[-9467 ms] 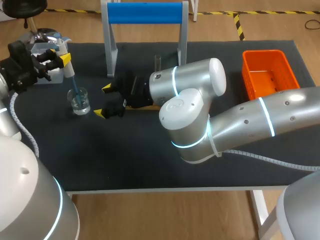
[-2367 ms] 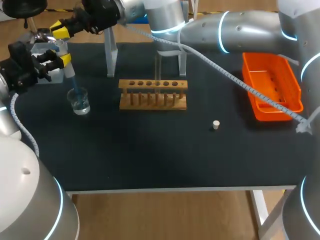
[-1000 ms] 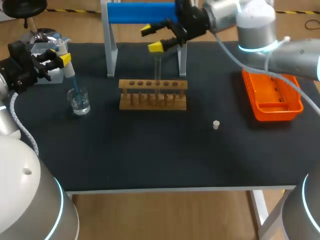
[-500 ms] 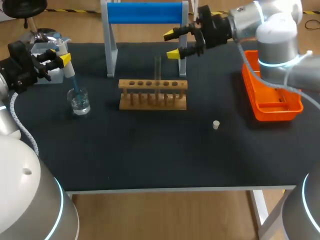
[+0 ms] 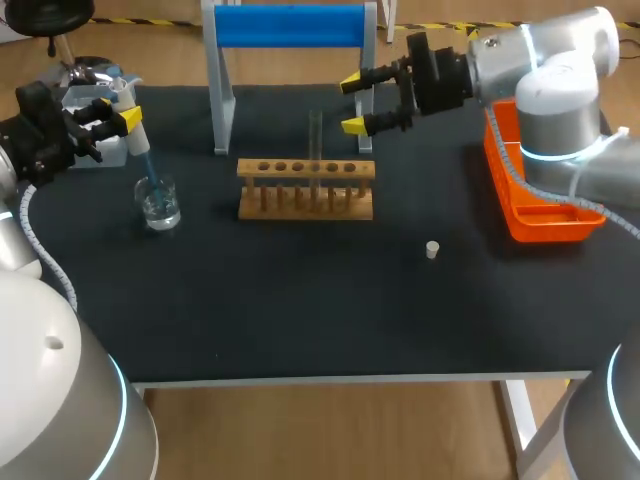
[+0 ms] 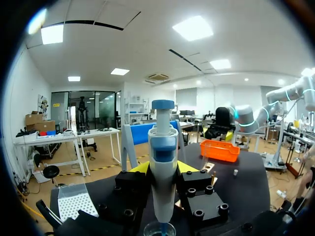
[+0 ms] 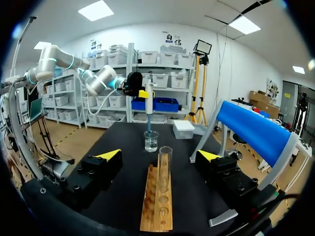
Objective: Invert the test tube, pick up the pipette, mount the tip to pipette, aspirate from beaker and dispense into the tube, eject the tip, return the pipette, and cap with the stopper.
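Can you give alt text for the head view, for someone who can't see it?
The left gripper holds a pipette with its tip in a beaker. The right gripper hovers open near a rack holding one upright tube; a stopper lies loose nearby.

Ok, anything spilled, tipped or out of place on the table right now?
Nothing stands out. The clear glass test tube stands upright in the wooden rack, the small glass beaker is upright with no puddle visible, and the small white stopper lies alone on the black mat.
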Controlling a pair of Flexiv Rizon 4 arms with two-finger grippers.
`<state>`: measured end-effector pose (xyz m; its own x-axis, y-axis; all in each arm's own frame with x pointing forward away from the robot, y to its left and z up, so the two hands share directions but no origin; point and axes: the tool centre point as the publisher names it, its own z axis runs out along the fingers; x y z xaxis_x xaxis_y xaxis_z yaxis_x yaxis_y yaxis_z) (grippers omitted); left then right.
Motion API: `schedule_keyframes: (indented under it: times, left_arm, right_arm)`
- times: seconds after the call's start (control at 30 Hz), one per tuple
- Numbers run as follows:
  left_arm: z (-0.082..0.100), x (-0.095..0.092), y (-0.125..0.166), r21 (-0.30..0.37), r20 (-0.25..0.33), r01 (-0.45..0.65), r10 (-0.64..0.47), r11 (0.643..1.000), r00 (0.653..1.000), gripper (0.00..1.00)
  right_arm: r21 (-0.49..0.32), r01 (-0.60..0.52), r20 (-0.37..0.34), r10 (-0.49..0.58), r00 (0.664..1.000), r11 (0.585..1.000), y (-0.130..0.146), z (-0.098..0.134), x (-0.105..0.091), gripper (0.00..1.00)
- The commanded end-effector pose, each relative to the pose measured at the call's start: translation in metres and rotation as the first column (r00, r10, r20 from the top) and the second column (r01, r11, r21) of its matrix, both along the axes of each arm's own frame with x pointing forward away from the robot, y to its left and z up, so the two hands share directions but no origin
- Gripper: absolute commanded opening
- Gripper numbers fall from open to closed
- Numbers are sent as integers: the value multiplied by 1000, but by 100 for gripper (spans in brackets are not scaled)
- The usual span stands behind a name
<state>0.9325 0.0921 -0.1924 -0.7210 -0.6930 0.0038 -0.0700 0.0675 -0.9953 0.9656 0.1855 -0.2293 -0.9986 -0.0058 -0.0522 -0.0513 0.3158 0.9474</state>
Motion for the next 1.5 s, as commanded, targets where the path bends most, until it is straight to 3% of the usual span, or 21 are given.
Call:
schedule_keyframes:
  times: [0.03,0.67,1.5]
  left_arm:
    - [0,0,-1,1,1,-2,2,1000,1000,0]
    - [0,0,-1,1,1,-2,2,1000,1000,0]
    - [0,0,-1,1,1,-2,2,1000,1000,0]
  right_arm:
    - [-28,-15,8,15,1000,1000,2,-7,3,100]
    - [-125,-24,25,28,999,992,21,-43,8,100]
    - [-197,-4,47,14,999,980,54,-62,22,100]
